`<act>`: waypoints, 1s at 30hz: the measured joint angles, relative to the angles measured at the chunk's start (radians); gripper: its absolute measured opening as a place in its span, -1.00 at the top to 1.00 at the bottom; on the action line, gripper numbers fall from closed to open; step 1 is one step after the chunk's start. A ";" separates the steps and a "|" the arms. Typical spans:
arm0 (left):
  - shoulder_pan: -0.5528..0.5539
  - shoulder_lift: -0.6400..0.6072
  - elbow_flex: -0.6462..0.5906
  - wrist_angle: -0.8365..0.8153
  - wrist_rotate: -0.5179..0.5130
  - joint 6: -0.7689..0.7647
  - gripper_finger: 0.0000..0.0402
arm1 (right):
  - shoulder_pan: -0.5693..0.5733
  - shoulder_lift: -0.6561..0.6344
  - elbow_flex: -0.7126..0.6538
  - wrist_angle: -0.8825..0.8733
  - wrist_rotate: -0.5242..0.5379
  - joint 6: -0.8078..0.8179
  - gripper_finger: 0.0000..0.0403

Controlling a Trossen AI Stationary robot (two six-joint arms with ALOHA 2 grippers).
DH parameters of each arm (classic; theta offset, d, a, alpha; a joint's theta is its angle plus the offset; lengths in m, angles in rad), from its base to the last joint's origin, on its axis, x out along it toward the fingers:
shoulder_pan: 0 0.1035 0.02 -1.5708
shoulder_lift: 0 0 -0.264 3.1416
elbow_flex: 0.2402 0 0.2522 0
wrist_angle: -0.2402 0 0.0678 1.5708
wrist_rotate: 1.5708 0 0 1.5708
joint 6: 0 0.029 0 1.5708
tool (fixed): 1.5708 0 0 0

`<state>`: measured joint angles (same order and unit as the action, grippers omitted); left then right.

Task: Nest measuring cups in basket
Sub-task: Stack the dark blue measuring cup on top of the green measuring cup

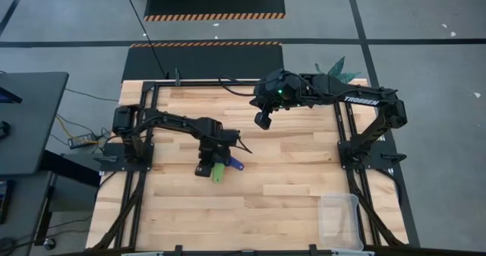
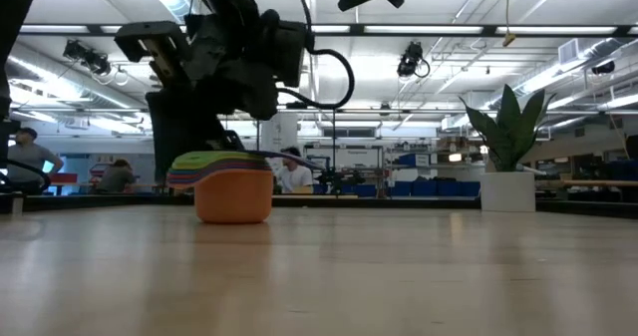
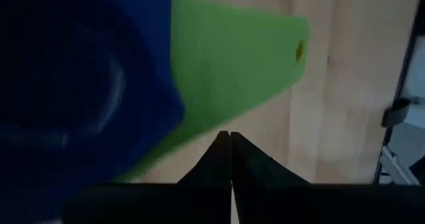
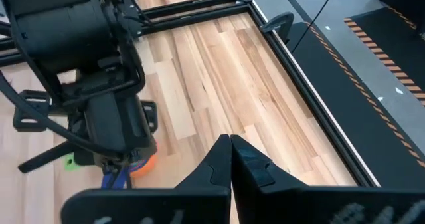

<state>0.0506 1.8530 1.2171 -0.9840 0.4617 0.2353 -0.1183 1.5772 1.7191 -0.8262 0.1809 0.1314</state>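
Both pairs of jaws are pressed together, tips meeting with nothing between them. From above, the left gripper (image 1: 215, 163) sits low over the cups (image 1: 220, 170) near the table's (image 1: 288, 180) middle, and only a green handle and a blue handle stick out from under it. The low view fills in what the arm hides from above: the cups are stacked one inside another, an orange one (image 2: 233, 196) at the bottom standing on the wood, with thin coloured rims layered over it and the dark gripper close on top. The left wrist view shows a smooth dark blue bowl (image 3: 73, 98) and a flat green handle (image 3: 239, 71) with a small hole near its end, both blurred; the closed fingertips seem to lie just beside the green handle rather than on it. The basket (image 1: 339, 219), clear plastic with rounded corners, stands well apart at the table's near right corner, seen only from above. The right gripper (image 1: 263, 120) hangs raised over the far side of the plank tabletop. A potted plant (image 2: 508, 157) stands at the table's far edge.
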 joint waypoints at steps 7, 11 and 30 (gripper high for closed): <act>0.001 -0.123 0.000 -0.102 -0.101 -0.093 1.00 | 0.006 0.000 0.000 -0.087 0.000 0.127 0.99; 0.003 -0.238 0.000 -0.123 -0.128 -0.158 1.00 | 0.016 0.014 -0.004 -0.181 0.012 0.305 0.99; -0.215 -0.722 -0.404 0.259 -0.474 -0.982 1.00 | 0.061 0.060 -0.483 0.232 -0.138 0.663 1.00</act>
<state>-0.1643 1.1305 0.8131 -0.7248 -0.0120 -0.7470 -0.0578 1.6375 1.2358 -0.5945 0.0429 0.7947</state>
